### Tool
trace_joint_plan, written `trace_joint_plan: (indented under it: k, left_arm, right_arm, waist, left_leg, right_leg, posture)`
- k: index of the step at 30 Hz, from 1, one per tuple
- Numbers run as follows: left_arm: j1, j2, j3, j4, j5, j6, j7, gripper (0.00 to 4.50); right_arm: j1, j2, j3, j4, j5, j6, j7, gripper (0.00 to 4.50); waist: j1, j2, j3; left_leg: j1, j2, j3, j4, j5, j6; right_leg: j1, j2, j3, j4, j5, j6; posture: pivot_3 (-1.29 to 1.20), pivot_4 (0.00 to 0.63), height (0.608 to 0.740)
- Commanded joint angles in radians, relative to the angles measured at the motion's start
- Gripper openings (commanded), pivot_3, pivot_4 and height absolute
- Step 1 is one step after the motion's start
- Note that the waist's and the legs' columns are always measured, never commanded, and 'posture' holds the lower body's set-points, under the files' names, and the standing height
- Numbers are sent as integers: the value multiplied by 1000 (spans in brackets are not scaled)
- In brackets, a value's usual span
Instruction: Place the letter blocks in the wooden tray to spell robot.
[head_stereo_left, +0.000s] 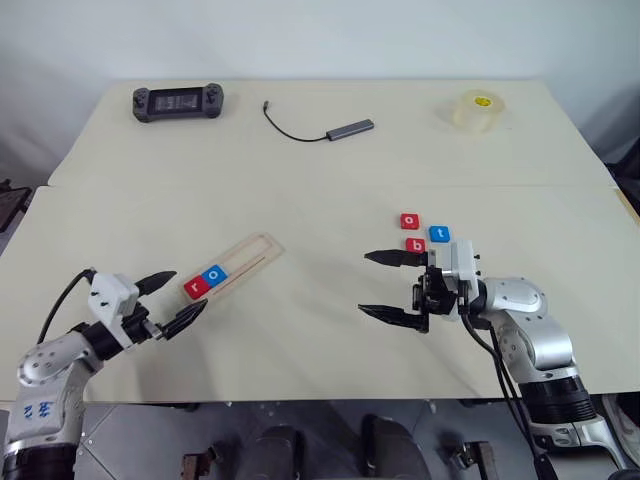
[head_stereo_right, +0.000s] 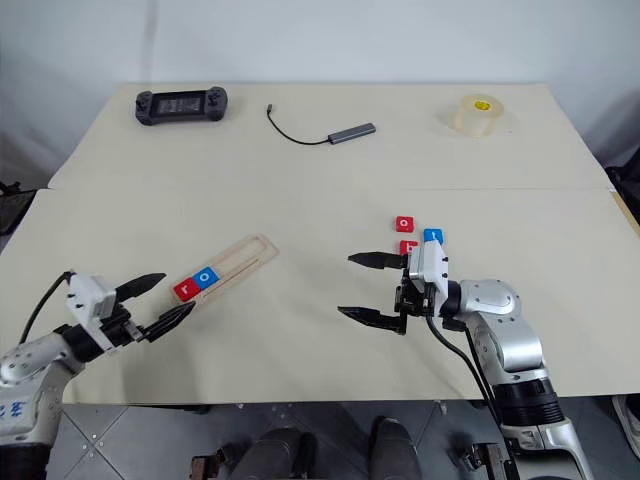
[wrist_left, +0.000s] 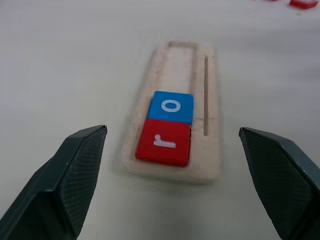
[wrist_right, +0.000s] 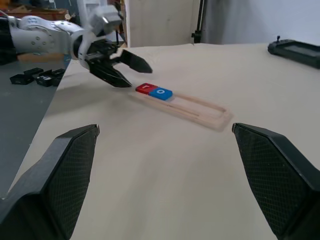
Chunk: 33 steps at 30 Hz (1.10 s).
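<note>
Tiles red r (head_stereo_left: 197, 287) and blue o (head_stereo_left: 215, 273) sit in our wooden tray (head_stereo_left: 250, 254); red o (head_stereo_left: 410, 221), b (head_stereo_left: 415, 245) and blue t (head_stereo_left: 439, 234) lie on the bench (head_stereo_left: 320, 170). Both our left pincer (head_stereo_left: 172, 302) and right pincer (head_stereo_left: 385, 285) gape empty.

Robot lab: paper-covered table (head_stereo_left: 300, 180), handheld controller (head_stereo_left: 178, 102), tape roll (head_stereo_left: 478, 110).

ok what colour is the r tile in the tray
Red, with a white letter. The r tile shows best in the left wrist view, at the wooden tray's end.
</note>
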Motion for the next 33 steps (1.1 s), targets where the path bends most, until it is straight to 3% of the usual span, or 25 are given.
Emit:
trace_joint_plan:
  k: [1, 16, 21, 27, 33]
  left_arm:
    - [-20, 19, -12, 40, 24, -17, -11, 4500]
    - [-65, 48, -92, 154, 86, 16, -49, 4500]
    - [-65, 37, -102, 193, 91, -7, -47, 3401]
    - [-55, 35, -106, 191, 80, -24, -67, 3399]
    - [-93, 13, -127, 62, 37, -53, -109, 3399]
  right_arm:
    - [1, -6, -19, -49, 22, 2, -9, 4463]
    - [10, 9, -13, -77, 20, 4, -60, 4463]
    - [3, 2, -22, -66, 19, 0, -59, 4500]
    - [10, -8, -29, -70, 20, 2, -59, 4500]
    - [30, -55, -68, -65, 23, 4, -54, 4500]
  waist:
    - [-6, 0, 0]
    - [0, 1, -1]
    - [-1, 2, -1]
    - [-1, 2, -2]
    - [2, 2, -2]
  left_leg:
    - [0, 0, 1, 0, 0, 0]
    - [1, 0, 1, 2, 0, 0]
    - [3, 0, 2, 3, 0, 0]
    - [4, 0, 2, 3, 0, 0]
    - [3, 0, 1, 3, 0, 0]
  right_leg:
    - [-1, 0, 0, 0, 0, 0]
    - [0, -1, 1, 4, 0, 0]
    - [1, -1, 2, 5, 0, 0]
    - [1, -1, 3, 6, 0, 0]
    - [1, -2, 2, 5, 0, 0]
  posture:
    - [0, 150, 740]
    - [0, 150, 740]
    - [0, 150, 740]
    - [0, 150, 740]
    - [0, 150, 740]
